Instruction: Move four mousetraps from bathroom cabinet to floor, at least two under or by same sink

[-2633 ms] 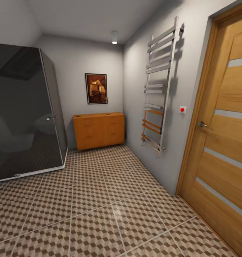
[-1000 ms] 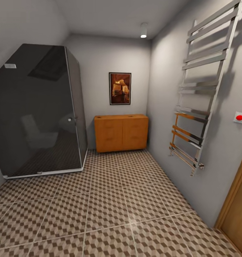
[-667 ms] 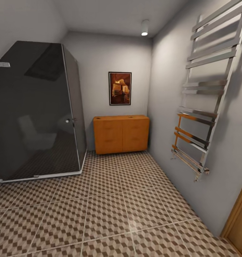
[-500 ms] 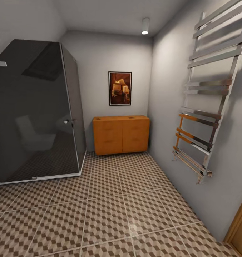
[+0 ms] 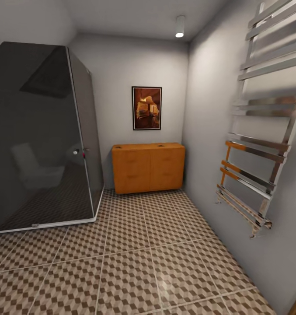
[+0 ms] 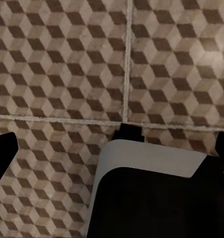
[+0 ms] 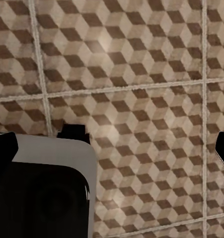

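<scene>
Against the far wall, beside a dark glass shower cabin (image 5: 38, 135): the cabinet (image 5: 148, 167), shut, under a framed picture (image 5: 146, 107) (no legible writing). Left fingers (image 6: 2, 153) and right fingers (image 7: 3, 146) spread apart, empty, above the bathroom floor (image 5: 134, 258).

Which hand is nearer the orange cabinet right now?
Cannot tell. The left hand and right hand both hang open over the bathroom floor; the cabinet stands against the far wall, well ahead of both.
</scene>
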Controlling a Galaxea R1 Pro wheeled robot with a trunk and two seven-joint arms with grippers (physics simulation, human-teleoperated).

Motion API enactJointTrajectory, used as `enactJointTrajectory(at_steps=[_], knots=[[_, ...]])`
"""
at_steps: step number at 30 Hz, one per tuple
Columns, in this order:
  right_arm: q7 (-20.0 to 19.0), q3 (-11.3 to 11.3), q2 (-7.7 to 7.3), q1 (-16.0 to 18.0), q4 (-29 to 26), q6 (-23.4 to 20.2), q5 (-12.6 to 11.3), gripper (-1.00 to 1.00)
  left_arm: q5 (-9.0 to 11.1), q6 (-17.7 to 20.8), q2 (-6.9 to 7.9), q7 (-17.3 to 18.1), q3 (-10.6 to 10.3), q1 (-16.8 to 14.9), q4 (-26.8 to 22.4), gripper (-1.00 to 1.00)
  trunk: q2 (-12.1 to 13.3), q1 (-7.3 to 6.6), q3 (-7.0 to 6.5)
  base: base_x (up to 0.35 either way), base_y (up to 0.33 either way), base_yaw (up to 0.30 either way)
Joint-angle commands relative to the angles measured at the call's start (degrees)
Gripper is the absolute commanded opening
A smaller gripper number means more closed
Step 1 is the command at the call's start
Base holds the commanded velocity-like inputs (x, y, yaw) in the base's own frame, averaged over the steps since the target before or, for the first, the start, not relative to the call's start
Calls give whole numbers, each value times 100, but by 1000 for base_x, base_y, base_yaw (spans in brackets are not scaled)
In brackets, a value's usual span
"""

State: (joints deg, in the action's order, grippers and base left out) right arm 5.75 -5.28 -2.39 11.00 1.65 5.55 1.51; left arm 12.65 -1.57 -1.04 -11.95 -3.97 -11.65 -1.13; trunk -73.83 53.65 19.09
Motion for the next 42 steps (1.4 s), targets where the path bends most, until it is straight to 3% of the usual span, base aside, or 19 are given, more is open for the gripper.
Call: enactJointTrajectory(at_steps=[1,33,42], knots=[[23,-43,1,8,18,25,16,100,53,-22,-2,-16,-43,-4,2,100,-3,3,7,325,0,0],[23,-50,-6,8,19,25,16,100,80,-18,13,-9,-39,-4,7,100,-3,3,7,326,0,0],[23,-52,-7,8,18,19,18,100,71,-68,45,-10,319,-4,7,100,-3,3,7,329,0,0]])
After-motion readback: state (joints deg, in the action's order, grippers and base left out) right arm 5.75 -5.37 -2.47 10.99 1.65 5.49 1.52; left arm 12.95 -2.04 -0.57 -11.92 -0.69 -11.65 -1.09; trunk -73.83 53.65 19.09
